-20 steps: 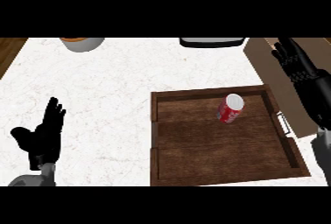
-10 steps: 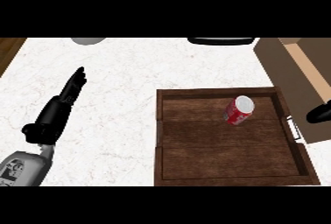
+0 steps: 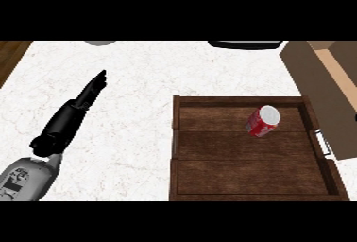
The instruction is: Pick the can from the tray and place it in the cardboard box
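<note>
At the left of the frame my left hand stretches up and to the right over the white counter, fingers straight and together, holding nothing. Along the top edge sit a grey dish toward the left and a dark object further right, both cut off. Right of centre lies the wooden tray, and the red can stands tilted in its upper right part. The cardboard box fills the right edge, just beside the tray. My right hand shows only as a tiny black tip at the right edge.
</note>
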Controlling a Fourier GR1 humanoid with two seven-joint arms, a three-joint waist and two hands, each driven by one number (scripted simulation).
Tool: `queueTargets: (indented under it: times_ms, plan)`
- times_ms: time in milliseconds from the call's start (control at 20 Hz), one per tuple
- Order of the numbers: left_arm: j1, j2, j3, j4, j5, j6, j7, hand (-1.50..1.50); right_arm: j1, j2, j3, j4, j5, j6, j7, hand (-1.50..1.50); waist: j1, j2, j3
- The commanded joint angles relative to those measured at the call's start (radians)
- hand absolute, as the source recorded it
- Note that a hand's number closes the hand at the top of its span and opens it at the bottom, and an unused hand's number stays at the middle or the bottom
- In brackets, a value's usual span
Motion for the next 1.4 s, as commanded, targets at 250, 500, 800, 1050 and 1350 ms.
queueTargets:
  times_ms: [250, 500, 800, 1050, 1350]
  plan:
    - [-0.021, -0.001, 0.016, 0.024, -0.013, -0.019, 0.004, 0.0, -0.07, -0.144, 0.267, -0.1, 0.329, 0.022, -0.156, -1.5, -0.01, -0.01, -0.004]
    - [-0.027, 0.013, 0.055, 0.044, 0.002, -0.046, 0.017, 0.0, -0.076, -0.154, 0.392, -0.168, 0.427, -0.015, -0.163, -1.5, -0.029, -0.014, -0.004]
    - [-0.033, -0.008, 0.069, 0.044, -0.028, -0.059, 0.03, 0.0, -0.103, -0.151, 0.435, -0.244, 0.507, 0.014, -0.026, -1.5, -0.041, -0.017, -0.004]
    - [0.042, -0.033, 0.076, 0.018, -0.066, -0.055, -0.002, 0.0, -0.032, -0.132, 0.441, -0.306, 0.558, 0.038, 0.037, -1.5, -0.04, -0.017, -0.004]
    - [0.049, -0.014, 0.14, -0.016, -0.043, -0.122, 0.039, 0.0, 0.068, -0.072, 0.454, -0.444, 0.612, 0.073, 0.154, -1.5, -0.042, -0.018, -0.004]
